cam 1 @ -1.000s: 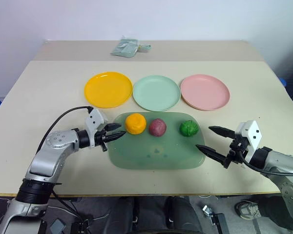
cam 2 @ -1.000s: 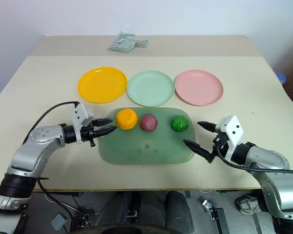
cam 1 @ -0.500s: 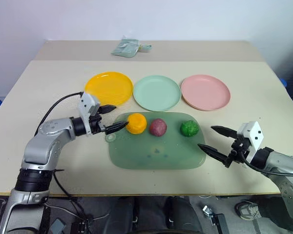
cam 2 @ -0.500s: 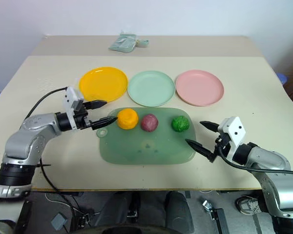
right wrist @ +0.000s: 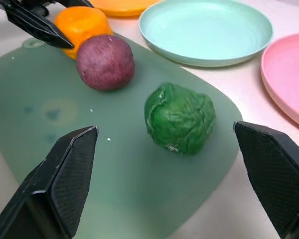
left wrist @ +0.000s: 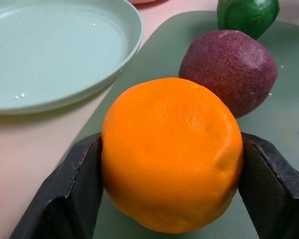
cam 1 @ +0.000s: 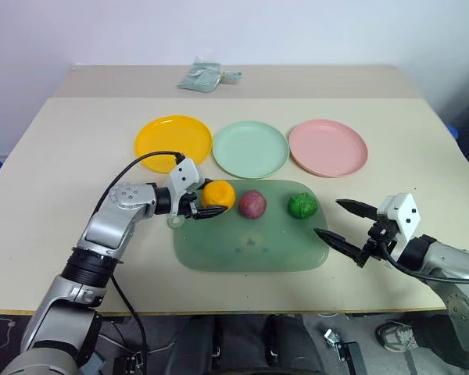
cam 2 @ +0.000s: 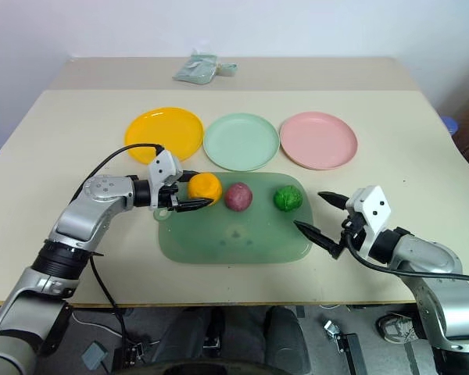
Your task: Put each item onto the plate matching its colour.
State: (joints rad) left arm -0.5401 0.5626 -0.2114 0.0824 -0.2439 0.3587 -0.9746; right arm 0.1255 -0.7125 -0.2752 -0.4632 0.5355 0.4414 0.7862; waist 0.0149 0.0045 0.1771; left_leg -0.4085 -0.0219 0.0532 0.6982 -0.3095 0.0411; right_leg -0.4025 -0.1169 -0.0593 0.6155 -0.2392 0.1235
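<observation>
The desk [cam 1: 78, 148] spans most of the head view, beige and bare at its margins. At centre frame lies the translucent green board [cam 1: 250, 242], and on its upper edge sit the three items in a row: the orange ball [cam 1: 219, 195] at the left, the dark red ball [cam 1: 252, 204] in the middle, the green ball [cam 1: 302, 205] at the right. Above the board, in a row across the upper middle of the frame, stand the yellow-orange plate [cam 1: 172, 142], the mint plate [cam 1: 250, 148] and the pink plate [cam 1: 328, 147], none yet carrying anything. A small grey-green bundle [cam 1: 203, 76] lies at the top of the frame, well apart from the work. My left pincer [cam 1: 205, 201] brackets the orange ball, one finger on each flank; in my left wrist view the fingers [left wrist: 72, 189] sit flush against the ball's sides, though I cannot confirm a firm grip, and the ball rests on the board. My right pincer [cam 1: 343, 223] hangs wide at the lower right, just off the board's corner, facing the green ball and carrying nothing. I judge the step in hand to be securing the orange ball. To do it well, I should close evenly across the widest part, lift straight clear of the dark red ball just beside it, then carry up and left to the yellow-orange plate.
</observation>
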